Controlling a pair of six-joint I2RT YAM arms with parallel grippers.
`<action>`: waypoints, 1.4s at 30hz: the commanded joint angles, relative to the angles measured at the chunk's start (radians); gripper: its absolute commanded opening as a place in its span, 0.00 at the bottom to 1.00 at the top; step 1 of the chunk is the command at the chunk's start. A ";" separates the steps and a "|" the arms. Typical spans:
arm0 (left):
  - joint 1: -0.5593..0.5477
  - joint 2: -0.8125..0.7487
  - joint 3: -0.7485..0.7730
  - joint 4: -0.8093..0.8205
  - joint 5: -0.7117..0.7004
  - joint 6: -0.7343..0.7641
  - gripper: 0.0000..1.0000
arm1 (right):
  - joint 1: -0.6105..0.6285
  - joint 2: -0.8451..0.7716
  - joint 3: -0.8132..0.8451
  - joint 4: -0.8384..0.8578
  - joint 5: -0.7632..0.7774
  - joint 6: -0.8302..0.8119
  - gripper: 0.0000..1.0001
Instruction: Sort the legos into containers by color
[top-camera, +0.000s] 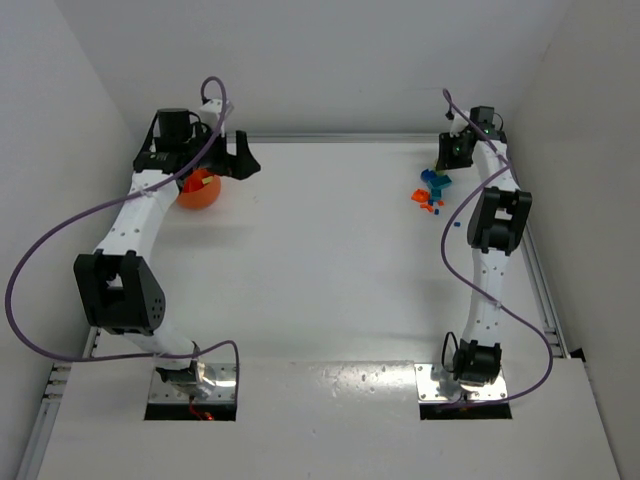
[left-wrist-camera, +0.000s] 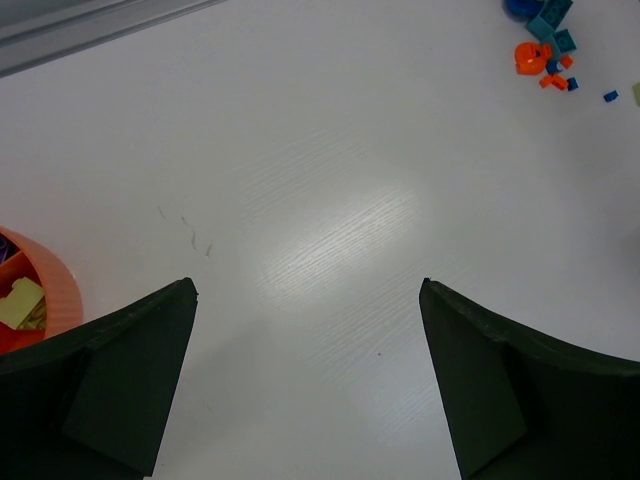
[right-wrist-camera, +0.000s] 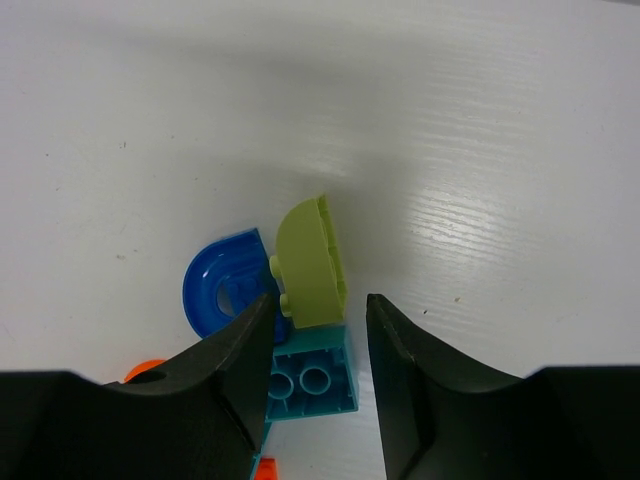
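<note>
Pick in hand: my right gripper (right-wrist-camera: 318, 300), jaws half-spread and not yet pinching, straddles a yellow-green curved brick (right-wrist-camera: 308, 262) at the table (top-camera: 330, 250)'s far right (a teal brick (right-wrist-camera: 310, 380) crowds it); next, I judge, a clean squeeze and a carry to the orange bowl (left-wrist-camera: 60, 295) beside my wide-spread, empty left gripper (left-wrist-camera: 308, 285).

No text, label, brand, number or sign can be read in any of the three views.
</note>
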 joint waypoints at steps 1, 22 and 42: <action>-0.013 0.010 0.026 0.028 0.007 -0.008 1.00 | -0.001 0.003 0.044 0.026 -0.017 -0.018 0.42; -0.032 0.019 0.036 0.028 0.017 0.001 1.00 | -0.001 0.018 0.062 0.007 -0.075 -0.037 0.17; -0.039 -0.079 -0.110 0.017 0.582 0.158 1.00 | 0.010 -0.740 -0.579 -0.227 -0.627 -0.325 0.09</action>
